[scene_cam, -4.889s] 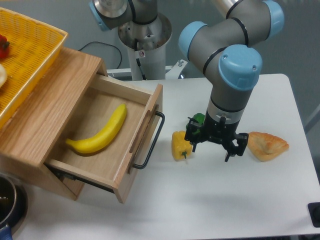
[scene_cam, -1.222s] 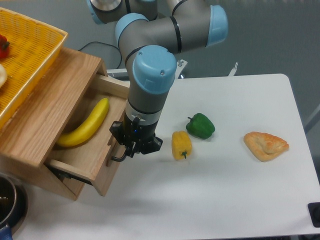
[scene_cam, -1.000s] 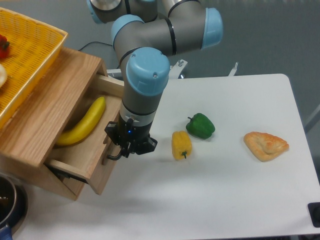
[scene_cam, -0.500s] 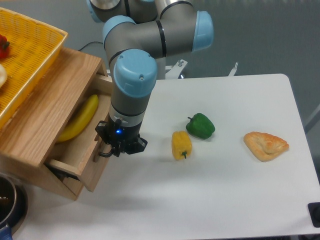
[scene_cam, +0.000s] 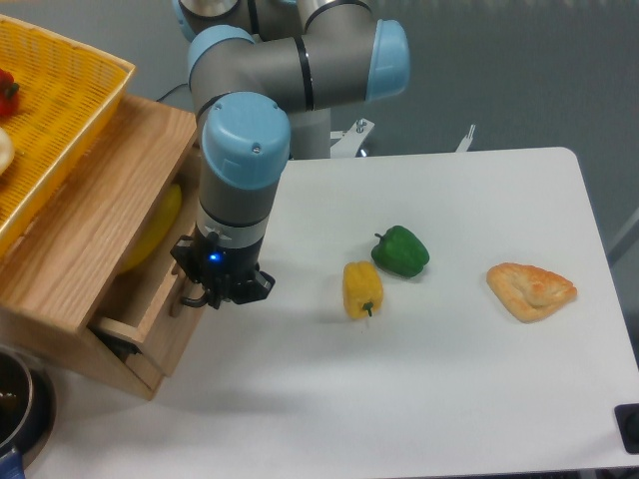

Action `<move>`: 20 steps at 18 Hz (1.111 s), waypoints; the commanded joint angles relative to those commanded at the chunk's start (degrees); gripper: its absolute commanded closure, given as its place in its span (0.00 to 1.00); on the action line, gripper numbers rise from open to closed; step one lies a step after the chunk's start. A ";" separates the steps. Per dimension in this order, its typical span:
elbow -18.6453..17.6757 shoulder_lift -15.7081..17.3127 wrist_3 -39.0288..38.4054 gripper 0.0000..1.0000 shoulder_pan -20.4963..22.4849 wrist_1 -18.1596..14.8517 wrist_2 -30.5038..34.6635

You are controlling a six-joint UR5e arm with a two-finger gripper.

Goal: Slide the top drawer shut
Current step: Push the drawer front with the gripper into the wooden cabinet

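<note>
Fingers (scene_cam: 205, 295) of unclear spread at one top drawer's (scene_cam: 150, 314) handle (scene_cam: 190, 299); two peppers.

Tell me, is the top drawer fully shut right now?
No, the top drawer still sticks out from the wooden box, with part of the banana visible inside it.

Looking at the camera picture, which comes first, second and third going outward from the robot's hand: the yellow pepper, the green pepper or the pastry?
From the hand at the drawer front:
1. Yellow pepper, on the table beside the hand.
2. Green pepper, just past it.
3. Pastry, near the table's far edge.
</note>
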 joint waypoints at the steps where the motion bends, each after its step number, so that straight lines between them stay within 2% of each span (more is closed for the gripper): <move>1: -0.35 0.26 0.00 0.85 0.00 0.00 -0.09; 20: -1.41 1.06 -0.09 0.85 -2.37 0.00 -0.18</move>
